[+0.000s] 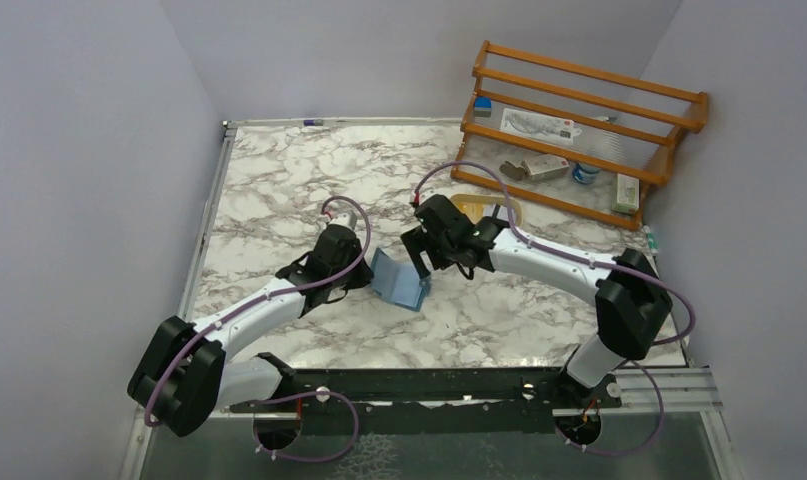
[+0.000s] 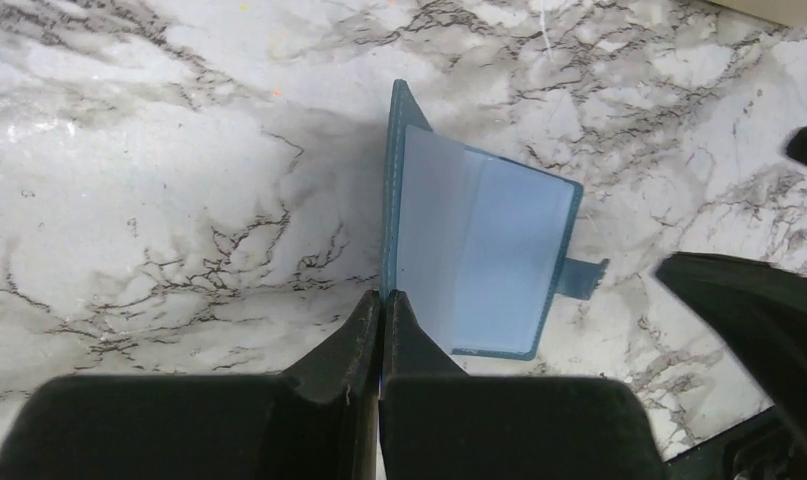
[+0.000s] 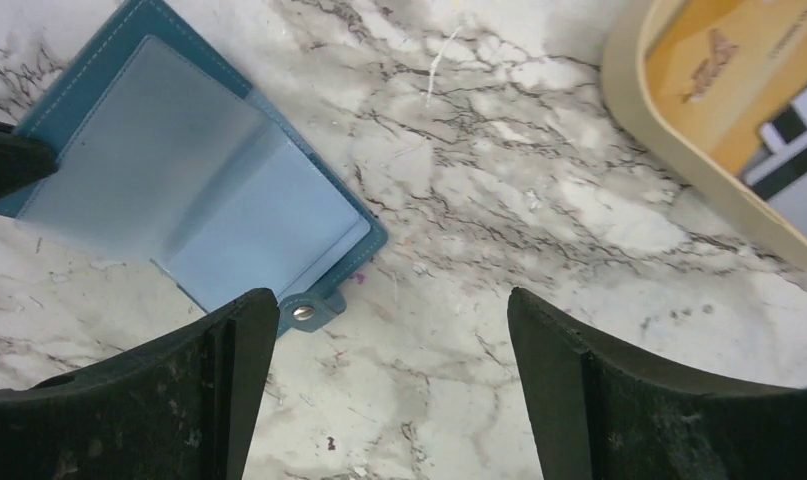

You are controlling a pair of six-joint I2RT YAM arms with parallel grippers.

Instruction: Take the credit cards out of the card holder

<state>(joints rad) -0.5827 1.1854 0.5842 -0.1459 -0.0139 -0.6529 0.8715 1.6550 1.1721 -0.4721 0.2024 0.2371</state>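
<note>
Lying open: card holder | tray near right tool | rack behind

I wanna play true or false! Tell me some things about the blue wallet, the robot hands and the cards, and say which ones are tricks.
1. The small teal-blue folding card holder is open, showing its pale blue inside. True.
2. The left gripper is wide open. False: it is shut, pinching one cover of the card holder.
3. A yellow-orange flat card lies in the tan oval tray. True.
4. The right gripper is gripping the card holder. False: its jaws stand open with nothing between them.
</note>
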